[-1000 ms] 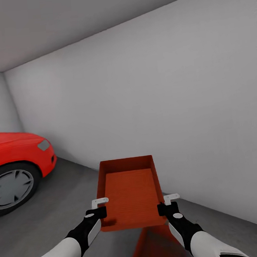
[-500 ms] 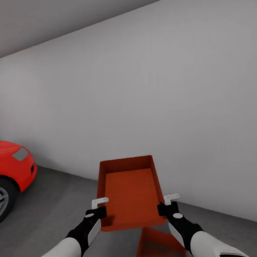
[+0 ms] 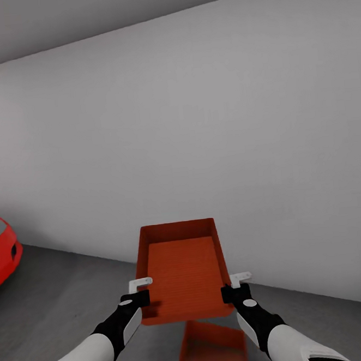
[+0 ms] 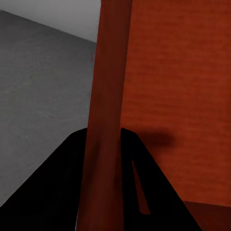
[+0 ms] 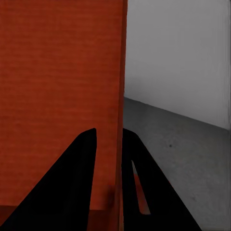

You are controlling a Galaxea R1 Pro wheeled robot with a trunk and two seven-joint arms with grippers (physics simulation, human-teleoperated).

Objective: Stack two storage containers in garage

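I hold an orange-red storage container [image 3: 184, 273] level in the air in front of me, in the garage. My left gripper [image 3: 139, 293] is shut on its left side wall [image 4: 108, 120], one finger on each face. My right gripper [image 3: 237, 288] is shut on its right side wall [image 5: 120, 120] in the same way. Below the held container, a second storage container [image 3: 210, 348] rests on the dark grey concrete floor [image 3: 65, 300], its far end showing just below the near edge of the held one.
A plain white wall [image 3: 199, 146] runs across the view close ahead, meeting the floor just beyond the containers. The nose of a red car [image 3: 0, 248] shows at the far left. Open concrete lies to my left.
The view has swung right: the red car slid toward the left edge and the wall now faces me more squarely. The container on the floor shows further left under the held one. Both grips are unchanged.
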